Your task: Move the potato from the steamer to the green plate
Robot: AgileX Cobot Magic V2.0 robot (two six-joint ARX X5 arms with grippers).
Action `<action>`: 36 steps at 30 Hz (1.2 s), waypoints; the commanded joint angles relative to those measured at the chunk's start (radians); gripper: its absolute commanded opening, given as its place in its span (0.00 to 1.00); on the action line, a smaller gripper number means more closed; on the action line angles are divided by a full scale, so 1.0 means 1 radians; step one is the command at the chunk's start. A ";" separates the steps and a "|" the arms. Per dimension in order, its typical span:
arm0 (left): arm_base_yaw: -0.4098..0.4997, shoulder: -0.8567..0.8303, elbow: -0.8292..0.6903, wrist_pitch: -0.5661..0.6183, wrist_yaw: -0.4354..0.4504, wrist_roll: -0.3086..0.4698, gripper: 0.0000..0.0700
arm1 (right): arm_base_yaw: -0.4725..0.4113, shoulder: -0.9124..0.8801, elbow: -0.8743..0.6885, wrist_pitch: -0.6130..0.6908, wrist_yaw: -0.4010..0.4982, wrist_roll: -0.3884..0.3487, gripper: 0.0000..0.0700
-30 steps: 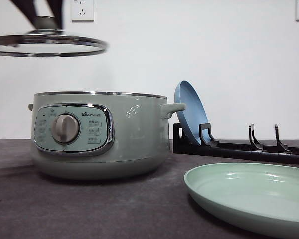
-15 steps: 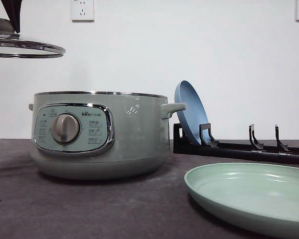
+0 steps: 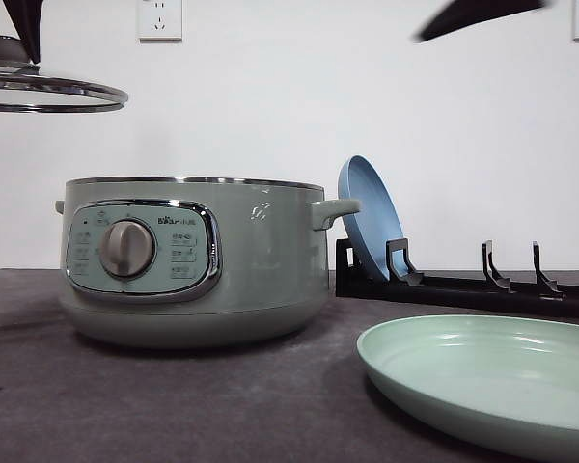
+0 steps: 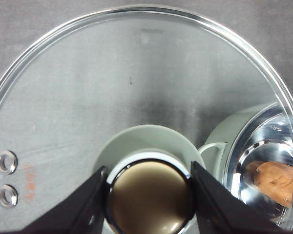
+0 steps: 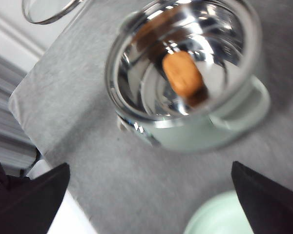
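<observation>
The round pale mint-green plate (image 3: 487, 381) lies nearest, low on the dark grey table (image 3: 125, 405), bare and ready to be loaded. Behind it the large sage-green steamer pot (image 3: 193, 260) stands uncovered; the smooth oval orange-brown potato (image 5: 182, 73) is seen lying on the shiny inner floor, a little off centre. Up and to the left, well clear of the pot, the glass lid (image 3: 48, 92) is held aloft by the left gripper (image 4: 150, 195), fingers clenched on the brown knob (image 4: 149, 146). The right gripper (image 5: 146, 192) is seen high to the right of the pot with fingers spread wide, nothing between them. Farthest back, a blue plate (image 3: 367, 212) leans in a black rack (image 3: 463, 285).

Step judged: reach-in for the potato. The descent should be centred over the potato, fingers kept spread past its narrow width and clear of the steel wall. The lid should be kept off to the side.
</observation>
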 commanded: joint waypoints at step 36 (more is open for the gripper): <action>0.003 -0.017 0.033 0.028 0.002 0.005 0.01 | 0.197 0.999 0.785 -0.105 0.282 -0.398 1.00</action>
